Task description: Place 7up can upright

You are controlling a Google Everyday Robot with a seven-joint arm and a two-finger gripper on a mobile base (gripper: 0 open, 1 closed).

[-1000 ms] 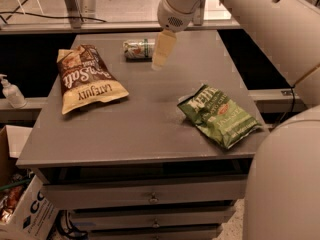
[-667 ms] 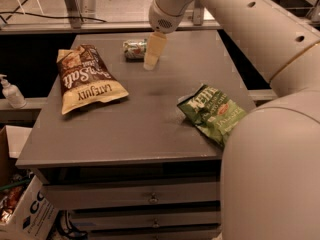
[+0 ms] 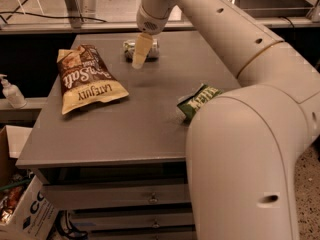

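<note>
The 7up can (image 3: 131, 49) lies on its side near the far edge of the grey table (image 3: 135, 119), silver with green marks. My gripper (image 3: 140, 53) hangs just above and in front of the can, covering its middle, with its pale fingers pointing down. The can's left end and a bit of its right end (image 3: 154, 49) show on either side of the gripper.
A brown Late July chip bag (image 3: 86, 77) lies at the left of the table. A green chip bag (image 3: 197, 101) lies at the right, partly hidden by my arm. A soap bottle (image 3: 11, 91) stands on a ledge at the far left. Drawers run below the tabletop.
My gripper has moved left and a little toward the can, now covering its middle. My arm fills more of the right side and hides most of the green bag.
</note>
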